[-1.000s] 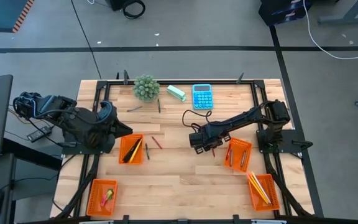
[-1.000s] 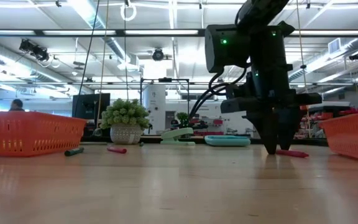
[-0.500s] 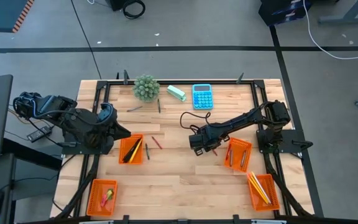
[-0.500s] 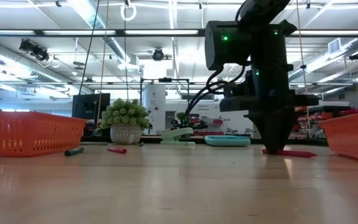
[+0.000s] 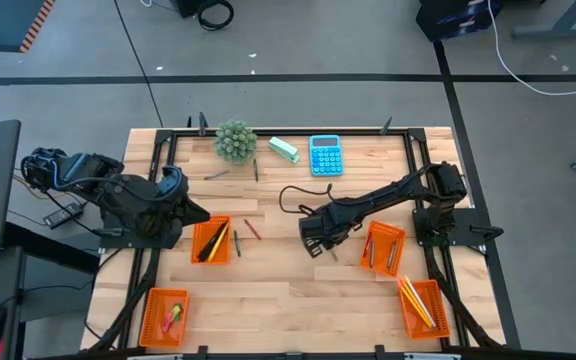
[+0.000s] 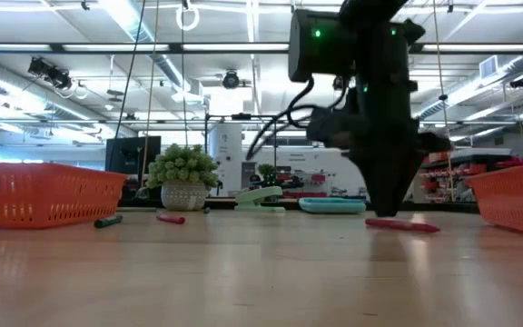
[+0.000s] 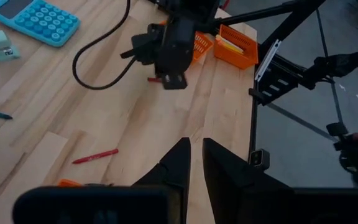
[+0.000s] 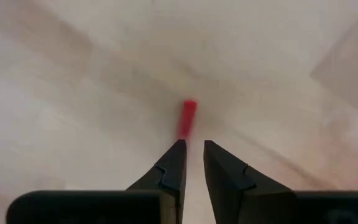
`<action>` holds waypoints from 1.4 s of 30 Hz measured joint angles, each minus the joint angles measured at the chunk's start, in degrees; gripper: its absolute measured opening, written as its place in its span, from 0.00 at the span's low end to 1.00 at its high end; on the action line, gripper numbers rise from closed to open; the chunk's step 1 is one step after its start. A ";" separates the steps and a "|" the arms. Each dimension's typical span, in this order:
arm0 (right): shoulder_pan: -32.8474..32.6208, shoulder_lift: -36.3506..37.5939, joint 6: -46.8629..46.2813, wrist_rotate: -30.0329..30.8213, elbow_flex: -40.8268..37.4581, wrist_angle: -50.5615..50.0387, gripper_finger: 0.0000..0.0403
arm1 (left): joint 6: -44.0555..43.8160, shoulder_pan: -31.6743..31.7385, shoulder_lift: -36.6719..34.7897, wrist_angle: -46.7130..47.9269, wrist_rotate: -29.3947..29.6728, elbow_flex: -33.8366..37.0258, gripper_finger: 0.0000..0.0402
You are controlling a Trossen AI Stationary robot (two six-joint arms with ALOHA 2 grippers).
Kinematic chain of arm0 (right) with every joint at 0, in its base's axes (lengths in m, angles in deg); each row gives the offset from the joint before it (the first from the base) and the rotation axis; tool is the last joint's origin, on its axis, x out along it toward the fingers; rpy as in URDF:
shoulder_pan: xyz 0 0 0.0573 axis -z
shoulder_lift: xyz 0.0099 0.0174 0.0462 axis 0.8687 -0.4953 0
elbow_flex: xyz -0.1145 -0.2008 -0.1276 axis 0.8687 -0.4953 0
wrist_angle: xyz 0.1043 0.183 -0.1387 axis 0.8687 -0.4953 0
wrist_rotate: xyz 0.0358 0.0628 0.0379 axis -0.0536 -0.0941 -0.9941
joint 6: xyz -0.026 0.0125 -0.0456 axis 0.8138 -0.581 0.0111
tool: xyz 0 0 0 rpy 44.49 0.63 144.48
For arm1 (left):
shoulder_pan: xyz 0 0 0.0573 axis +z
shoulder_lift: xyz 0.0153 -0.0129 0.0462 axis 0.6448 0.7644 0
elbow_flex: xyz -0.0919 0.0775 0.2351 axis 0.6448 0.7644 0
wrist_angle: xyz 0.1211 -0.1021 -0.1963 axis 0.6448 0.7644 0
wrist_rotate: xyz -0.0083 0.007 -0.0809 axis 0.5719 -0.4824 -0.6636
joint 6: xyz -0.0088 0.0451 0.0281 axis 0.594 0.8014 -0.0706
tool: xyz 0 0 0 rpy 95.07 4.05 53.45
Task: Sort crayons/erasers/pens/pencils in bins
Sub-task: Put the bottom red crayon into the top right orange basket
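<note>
Currently right tool [image 5: 312, 242] is low over mid-worktop [image 5: 278, 290], tips nearly together with a thin gap, gripping nothing. Right wrist view shows a red crayon [image 8: 187, 118] lying flat on the wood just past the fingertips [image 8: 174, 163], not between them. Low view has the same crayon [image 6: 401, 224] on the worktop at the foot of the tool [image 6: 387, 207], one end sticking out beside it. Touching or not: can't tell.

Right of the tool, close by, an orange bin [image 5: 382, 248] holds dark grey sticks. Further toward the right front corner, a second bin [image 5: 424, 308] holds yellow pencils [image 5: 415, 300].

Left tool [image 7: 193, 163] sits parked at the left edge, fingers almost closed, empty. Beside it a third bin [image 5: 211, 240] holds dark pens plus a yellow stick. Fourth bin [image 5: 165, 317], left front, holds small erasers [image 5: 174, 315].

Loose items remain: another red crayon [image 5: 252, 229] and a dark pen [image 5: 236, 243] right of the pen bin, two more dark pens [image 5: 217, 174] near the plant [image 5: 235, 140] at the back. Mint block [image 5: 284, 149] and blue calculator [image 5: 325, 155] sit along the back edge
</note>
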 joint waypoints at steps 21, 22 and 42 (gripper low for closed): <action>-8.33 0.60 -15.52 1.31 3.56 25.36 0.22 | 3.48 0.01 -0.35 4.80 1.27 0.01 0.13; -8.52 0.09 -16.59 2.02 3.47 23.93 0.24 | 3.48 0.01 -0.33 4.81 1.71 0.01 0.13; -7.95 -10.94 -15.26 4.62 3.84 31.99 0.40 | -0.22 0.01 -0.26 4.72 2.50 -0.01 0.12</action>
